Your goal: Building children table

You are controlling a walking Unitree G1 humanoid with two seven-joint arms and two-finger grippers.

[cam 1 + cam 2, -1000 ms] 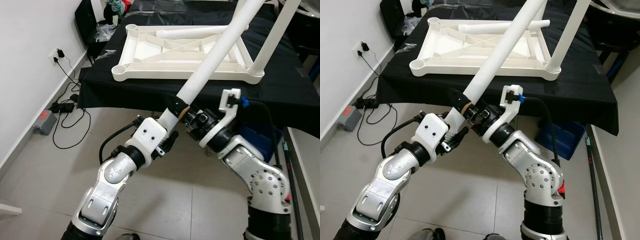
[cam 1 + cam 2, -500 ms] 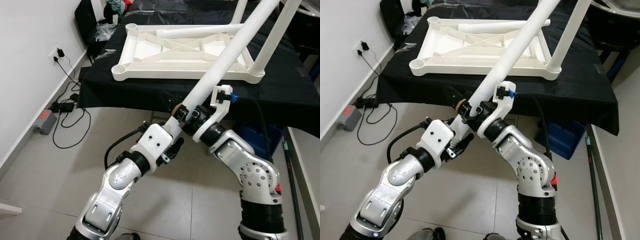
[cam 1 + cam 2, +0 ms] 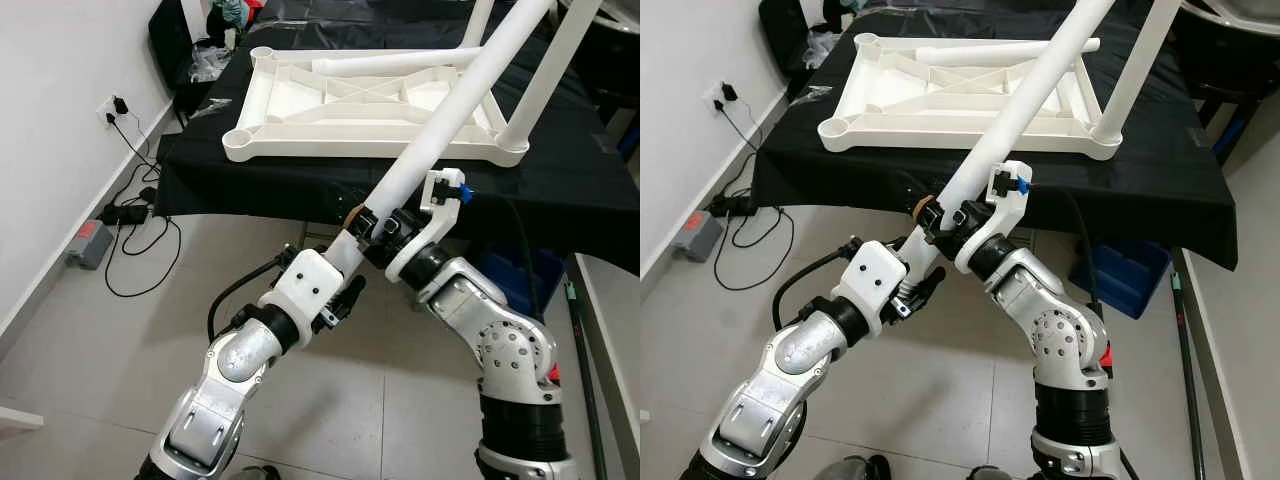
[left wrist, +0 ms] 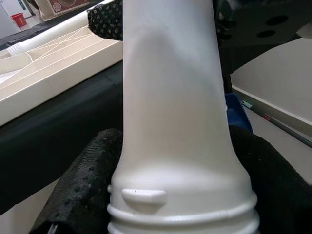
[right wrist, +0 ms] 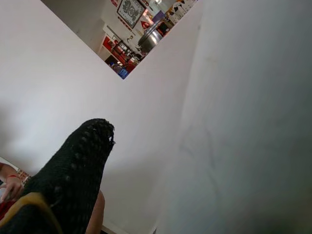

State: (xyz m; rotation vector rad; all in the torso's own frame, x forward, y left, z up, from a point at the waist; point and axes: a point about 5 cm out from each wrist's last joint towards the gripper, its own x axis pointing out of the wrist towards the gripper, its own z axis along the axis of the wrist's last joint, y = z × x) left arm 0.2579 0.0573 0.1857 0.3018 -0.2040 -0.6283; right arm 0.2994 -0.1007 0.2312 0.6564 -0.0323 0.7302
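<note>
— How are the arms posed relative to the upturned tabletop (image 3: 360, 105)?

— Both silver arms are raised in front of the tabletop, which is laid underside up on a black-draped table (image 3: 580, 190). The wrists are close together just below the draped edge, the left arm reaching up from below and the right bent in from the other side.

— What is carried by the tabletop?

— One white leg (image 3: 555, 60) is stood upright in the near corner socket, and another leg (image 3: 395, 64) is laid flat along the far rim.

— And the grippers?

— The left gripper (image 4: 170, 161) is clamped around the threaded end of a long white table leg (image 3: 450, 110), which is slanted up over the tabletop. The right gripper (image 3: 385, 228) is open around the same leg just above the left one; one black finger (image 5: 73, 165) is seen beside the white tube.
</note>
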